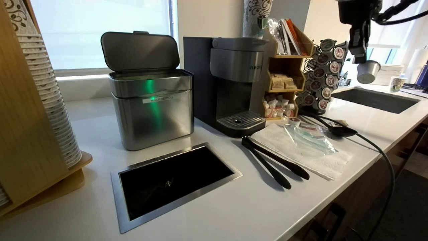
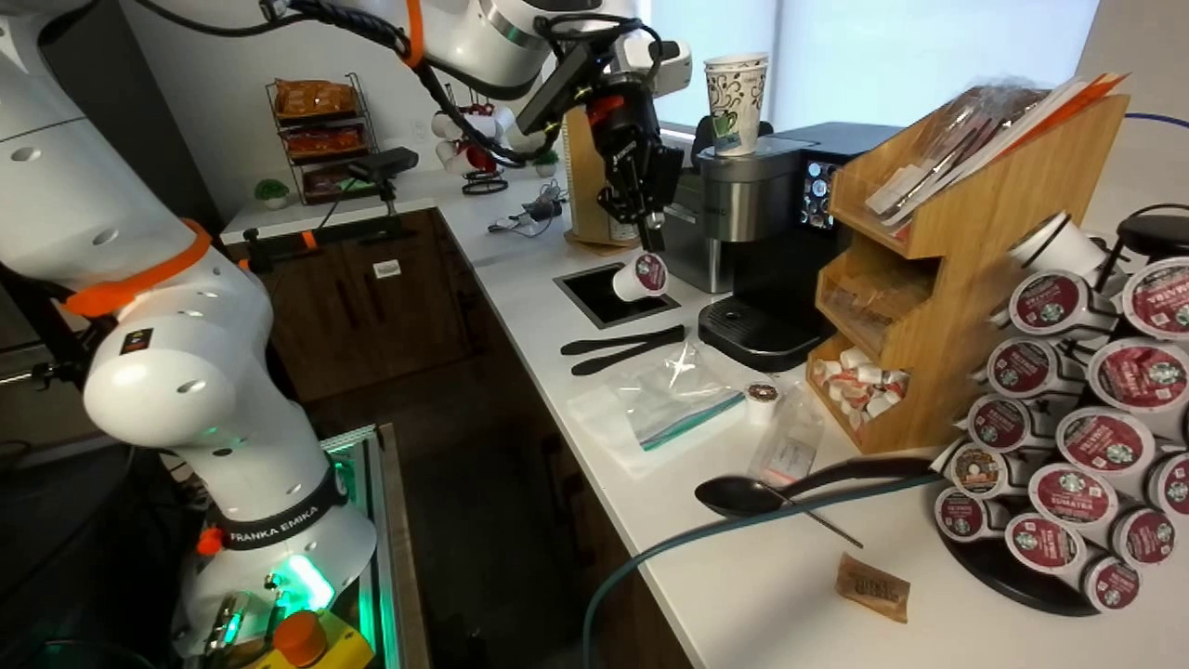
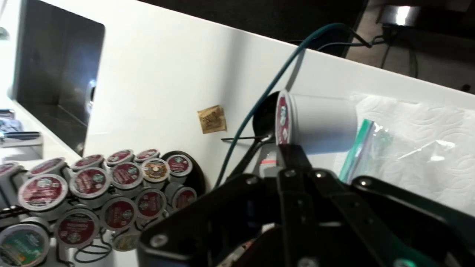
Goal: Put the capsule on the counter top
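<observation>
A white capsule with a dark red lid hangs from my gripper above the counter top. It shows in both exterior views (image 1: pixel 368 72) (image 2: pixel 632 279) and in the wrist view (image 3: pixel 319 120). My gripper (image 1: pixel 360 59) is shut on the capsule's rim and holds it tilted on its side, apart from any surface. The gripper also shows in an exterior view (image 2: pixel 652 240) and in the wrist view (image 3: pixel 292 152). The white counter top (image 1: pixel 240 214) runs beneath, also in an exterior view (image 2: pixel 743 585) and the wrist view (image 3: pixel 163 85).
A capsule carousel (image 2: pixel 1077 492) stands near a wooden organizer (image 2: pixel 985 316) and the coffee maker (image 1: pixel 234 67). Black tongs (image 1: pixel 271 160), a plastic bag (image 2: pixel 678 400), a ladle (image 2: pixel 743 495) and a cable (image 2: pixel 706 534) lie about. A steel-framed hole (image 1: pixel 117 201) and sink (image 3: pixel 59 63) interrupt the counter.
</observation>
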### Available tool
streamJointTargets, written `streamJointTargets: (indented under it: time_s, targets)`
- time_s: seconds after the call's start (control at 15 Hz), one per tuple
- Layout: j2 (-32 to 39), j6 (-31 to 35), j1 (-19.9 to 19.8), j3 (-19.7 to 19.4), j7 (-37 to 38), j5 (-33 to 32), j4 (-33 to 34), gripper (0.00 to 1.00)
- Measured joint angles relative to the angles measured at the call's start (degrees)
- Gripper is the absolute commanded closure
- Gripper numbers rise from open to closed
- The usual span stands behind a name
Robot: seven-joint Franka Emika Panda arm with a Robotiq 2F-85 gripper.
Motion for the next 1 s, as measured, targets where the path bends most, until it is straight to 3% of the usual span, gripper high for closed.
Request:
streamJointTargets:
  time_s: [0.53, 1.0]
  targets:
    - [6.1, -9.1, 4.4, 6.6, 21.3, -14.0, -2.5, 1.0]
    - [6.4, -6.5, 5.9, 4.5, 22.6, -10.7, -5.4, 1.0]
